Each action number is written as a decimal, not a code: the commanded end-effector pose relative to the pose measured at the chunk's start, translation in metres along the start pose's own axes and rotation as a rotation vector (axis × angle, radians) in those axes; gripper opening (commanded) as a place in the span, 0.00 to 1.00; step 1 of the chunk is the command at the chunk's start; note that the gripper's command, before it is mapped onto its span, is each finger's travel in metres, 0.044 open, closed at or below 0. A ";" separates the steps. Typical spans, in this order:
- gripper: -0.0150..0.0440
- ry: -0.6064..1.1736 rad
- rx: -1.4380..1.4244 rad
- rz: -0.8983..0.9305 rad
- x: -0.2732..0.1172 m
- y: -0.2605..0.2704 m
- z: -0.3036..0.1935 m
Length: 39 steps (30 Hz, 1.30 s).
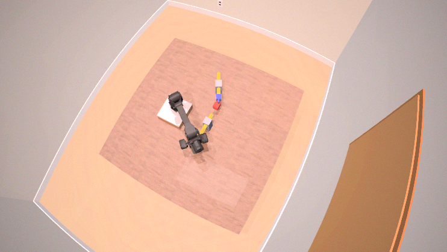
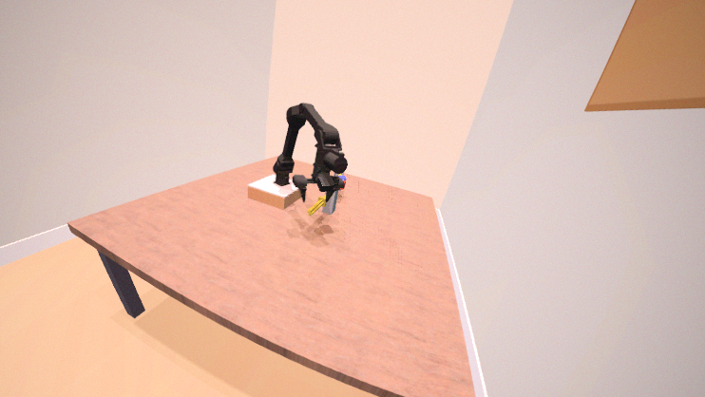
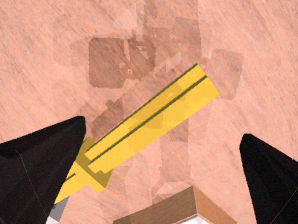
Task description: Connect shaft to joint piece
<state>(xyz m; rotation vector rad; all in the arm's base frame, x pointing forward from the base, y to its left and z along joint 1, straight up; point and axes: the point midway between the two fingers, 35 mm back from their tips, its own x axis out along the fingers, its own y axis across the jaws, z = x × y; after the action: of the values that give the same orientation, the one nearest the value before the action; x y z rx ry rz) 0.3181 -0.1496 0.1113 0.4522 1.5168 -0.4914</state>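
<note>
The second yellow shaft (image 1: 203,128) (image 2: 314,206) (image 3: 155,117) passes through its grey block (image 1: 207,120) (image 2: 330,203). Its inner tip stands short of the red square joint piece (image 1: 216,105), with a gap between them. The red piece hangs on a blue part (image 1: 218,97) at the end of the first yellow shaft (image 1: 218,76), which is fixed in its own block (image 1: 218,83). The red piece is angled toward the second shaft; its exact alignment cannot be told. My gripper (image 1: 193,141) (image 2: 315,199) (image 3: 165,133) is open and empty above the second shaft's outer part. A collar (image 3: 94,165) on that shaft shows near the left finger.
The arm's base stands on a white-topped wooden block (image 1: 168,114) (image 2: 266,194) to the left of the shafts. The second shaft's block stands between my gripper and the joint piece. Everything stands on a reddish wooden table (image 1: 150,147) (image 2: 276,275).
</note>
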 end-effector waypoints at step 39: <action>1.00 0.022 0.771 -0.049 0.056 0.000 -0.002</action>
<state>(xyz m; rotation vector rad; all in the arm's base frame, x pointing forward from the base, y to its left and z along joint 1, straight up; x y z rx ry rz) 0.3182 -0.1500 0.0618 1.0158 1.3186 -1.1091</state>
